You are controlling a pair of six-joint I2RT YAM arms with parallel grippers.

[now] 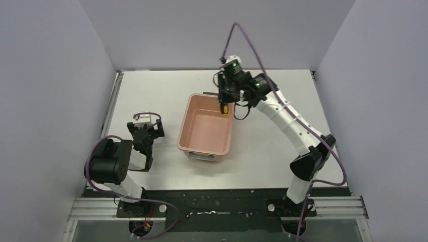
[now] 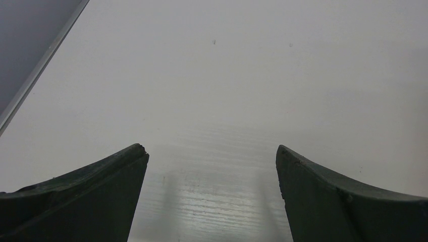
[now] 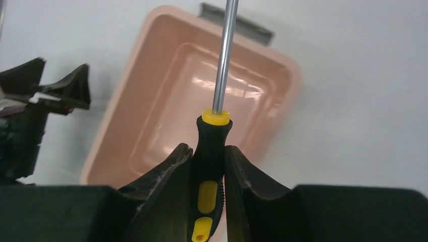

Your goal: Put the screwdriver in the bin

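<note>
The salmon-pink bin (image 1: 206, 126) stands in the middle of the table, empty inside; it also shows in the right wrist view (image 3: 151, 101). My right gripper (image 1: 223, 103) is shut on the screwdriver's yellow-and-black handle (image 3: 209, 151) and holds it above the bin's far right corner. The metal shaft (image 3: 223, 55) points out over the bin's inside. In the top view the handle (image 1: 224, 108) hangs just below the fingers. My left gripper (image 1: 146, 131) is open and empty, left of the bin, low over bare table (image 2: 212, 151).
A dark handle (image 1: 209, 93) sticks out of the bin's far end and a light one (image 1: 203, 157) from its near end. Grey walls close the table at the left, back and right. The left arm (image 3: 25, 116) shows at the right wrist view's left edge.
</note>
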